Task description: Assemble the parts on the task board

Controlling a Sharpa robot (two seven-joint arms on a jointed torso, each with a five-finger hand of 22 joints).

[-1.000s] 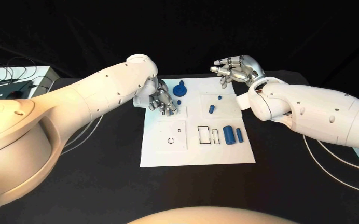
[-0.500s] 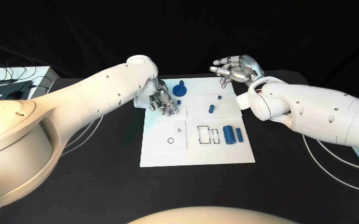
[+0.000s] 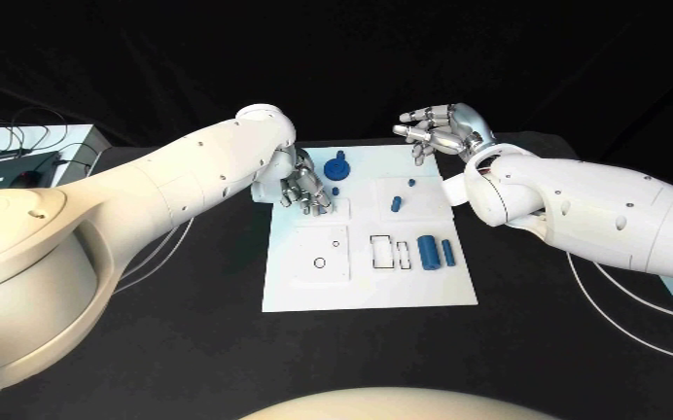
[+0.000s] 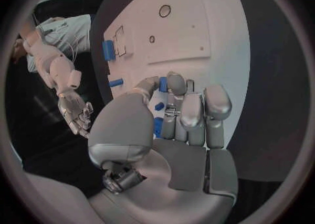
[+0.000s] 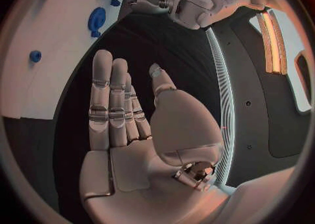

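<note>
1. At the far left edge of the desk (image 3: 168,342) stands a pale box (image 3: 50,148) with dark cables (image 3: 28,114) running to it, well apart from the task board (image 3: 368,289).
2. The left arm (image 3: 155,196) reaches across from the left, and its bulk hides the desk beside the board's far-left corner.
3. The left robot hand (image 3: 303,187) hangs over the board's far-left part, fingers pointing down and close together. The left wrist view shows small blue parts (image 4: 159,113) in the gap between its thumb and fingers; I cannot tell whether it grips one.
4. The task board, a white plate, lies flat in the middle of the black desk. A round blue knob part (image 3: 336,166) sits near its far edge, just beside the left robot hand.
5. Further right on the board are a short blue peg (image 3: 397,203) and a tiny blue stud (image 3: 411,183).
6. Nearer the robot are a rectangular outline (image 3: 381,251), a thick blue cylinder (image 3: 428,254) and a thin blue bar (image 3: 449,252), side by side.
7. The right robot hand (image 3: 446,129) is raised beyond the board's far-right corner, fingers spread, holding nothing.
8. A black curtain (image 3: 336,31) closes off the room behind the desk.
</note>
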